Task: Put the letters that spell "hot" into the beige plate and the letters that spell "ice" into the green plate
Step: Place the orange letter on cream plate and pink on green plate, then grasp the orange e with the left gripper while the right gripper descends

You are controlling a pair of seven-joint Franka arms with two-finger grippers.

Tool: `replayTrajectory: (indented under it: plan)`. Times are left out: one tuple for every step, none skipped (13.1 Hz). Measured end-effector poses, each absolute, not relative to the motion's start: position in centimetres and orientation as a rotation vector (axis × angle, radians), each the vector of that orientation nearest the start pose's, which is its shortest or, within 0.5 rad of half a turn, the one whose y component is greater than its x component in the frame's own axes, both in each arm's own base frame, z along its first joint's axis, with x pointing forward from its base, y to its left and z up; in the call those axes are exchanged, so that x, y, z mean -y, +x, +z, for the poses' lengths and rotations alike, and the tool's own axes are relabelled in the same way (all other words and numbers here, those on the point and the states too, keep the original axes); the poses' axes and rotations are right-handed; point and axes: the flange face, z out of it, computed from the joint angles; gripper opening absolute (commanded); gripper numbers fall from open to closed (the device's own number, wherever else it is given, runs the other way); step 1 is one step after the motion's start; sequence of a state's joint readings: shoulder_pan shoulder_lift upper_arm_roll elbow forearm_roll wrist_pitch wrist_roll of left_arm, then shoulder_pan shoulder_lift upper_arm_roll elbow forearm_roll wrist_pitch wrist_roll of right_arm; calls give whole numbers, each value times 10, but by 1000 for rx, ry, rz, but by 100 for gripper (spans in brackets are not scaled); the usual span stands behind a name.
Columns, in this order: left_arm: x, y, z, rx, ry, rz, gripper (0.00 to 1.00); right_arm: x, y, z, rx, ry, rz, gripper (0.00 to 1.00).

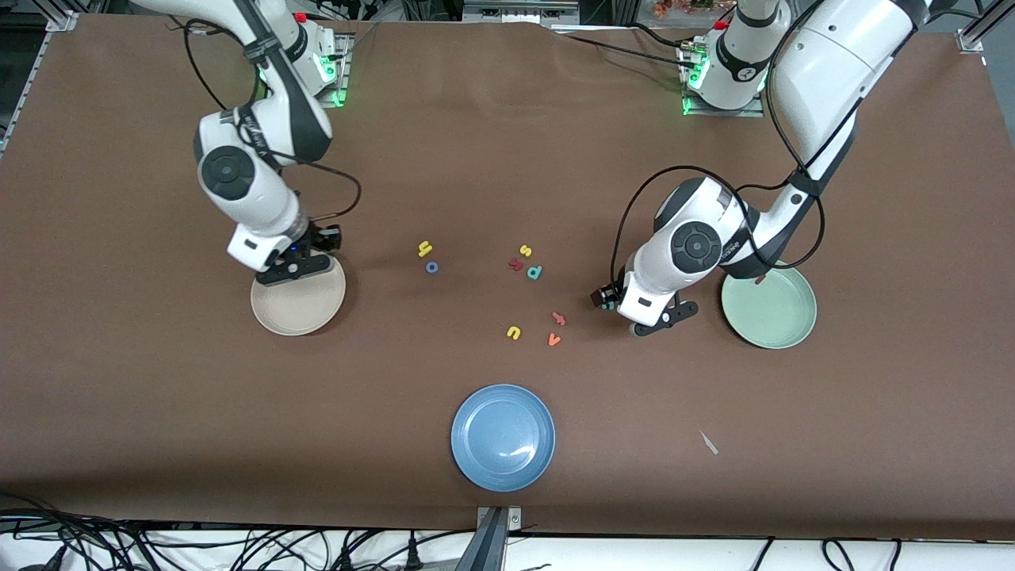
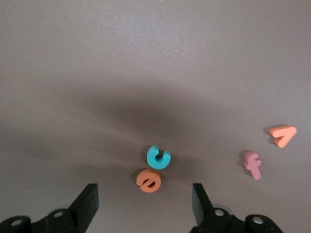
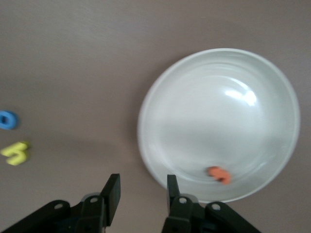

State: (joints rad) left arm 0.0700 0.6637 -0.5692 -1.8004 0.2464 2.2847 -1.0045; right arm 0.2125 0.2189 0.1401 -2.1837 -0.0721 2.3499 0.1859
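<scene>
My right gripper [image 1: 297, 268] [image 3: 142, 187] hangs over the rim of the beige plate [image 1: 305, 311] [image 3: 184, 102], open and empty. An orange letter [image 3: 219, 174] lies in that plate. The yellow h [image 1: 425, 249] [image 3: 16, 152] and blue o [image 1: 432, 267] [image 3: 7, 119] lie mid-table. My left gripper [image 1: 654, 321] [image 2: 144, 206] is open, low over the table beside the green plate [image 1: 773, 317]. The teal c [image 2: 158, 158] and orange e [image 2: 148, 180] touch each other just ahead of its fingers [image 2: 88, 201]; the left arm hides the e and part of the c in the front view. A dark red letter [image 1: 516, 264] lies mid-table.
A yellow s [image 1: 525, 251] and a teal letter [image 1: 534, 273] lie by the dark red one. A pink letter [image 1: 559, 319] [image 2: 252, 164], an orange v [image 1: 554, 340] [image 2: 283, 135] and a yellow u [image 1: 514, 332] lie nearer the front camera, as does a blue plate [image 1: 503, 437].
</scene>
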Motion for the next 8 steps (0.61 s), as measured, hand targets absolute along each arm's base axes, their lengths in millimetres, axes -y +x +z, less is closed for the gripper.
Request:
replayTrajectory:
  plan:
    - [283,579,213,665,-3123,237,86,-206,515,288,265,-3155,53,47]
    - [286,576,208,665,-3112,234,86,-221,515,292,188,-3151,38,47]
    - [288,574,204,664,-3106,238,85,-233,517,294,101,-3144,24,47]
    - [291,572,201,662,-3108,241,81,-245,518,293,14,-3133,4,47]
    - [293,570,199,662,-3115,237,79,-257,518,289,-81,-3117,-16,47]
    - [297,567,196,666,-3128,226,79,-269,515,281,-181,-3097,-29,51]
    - [300,562,191,660,-3142,211,78,-283,511,270,-292,-3071,-38,52]
    - [303,556,185,642,-3151,196,77,-298,506,258,-417,-3038,-44,52]
